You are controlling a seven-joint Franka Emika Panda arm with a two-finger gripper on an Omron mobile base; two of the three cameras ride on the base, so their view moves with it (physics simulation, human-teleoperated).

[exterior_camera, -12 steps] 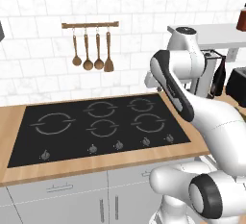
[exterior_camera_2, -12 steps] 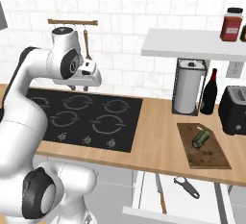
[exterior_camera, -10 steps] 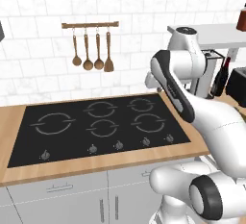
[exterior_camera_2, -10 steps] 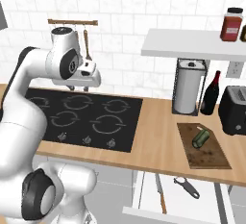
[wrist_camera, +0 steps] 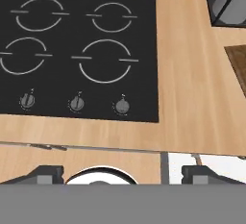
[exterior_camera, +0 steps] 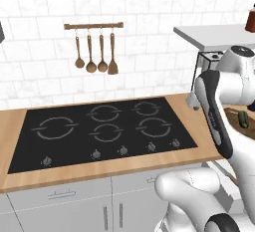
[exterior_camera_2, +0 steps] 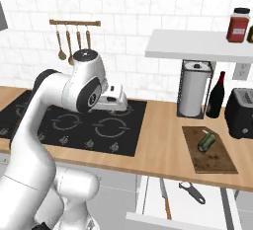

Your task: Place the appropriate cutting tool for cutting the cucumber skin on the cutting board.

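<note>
The hand [exterior_camera_2: 120, 106] hangs spread wide over the stove's right edge; the peeler [exterior_camera_2: 191, 191] lies in the open drawer [exterior_camera_2: 148, 205], down to its right

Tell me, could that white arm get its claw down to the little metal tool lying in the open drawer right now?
Probably yes: the drawer stands open with nothing over the tool, and the gripper is open above the stovetop.

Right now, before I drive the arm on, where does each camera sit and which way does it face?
Left base view: behind the arm, left; faces stovetop and wall; arm at right.
Right base view: behind, right; faces counter, cutting board, cucumber, open drawer; arm at left.
Hand view: looks down on stovetop; gripper open.
All share the stovetop.
</note>
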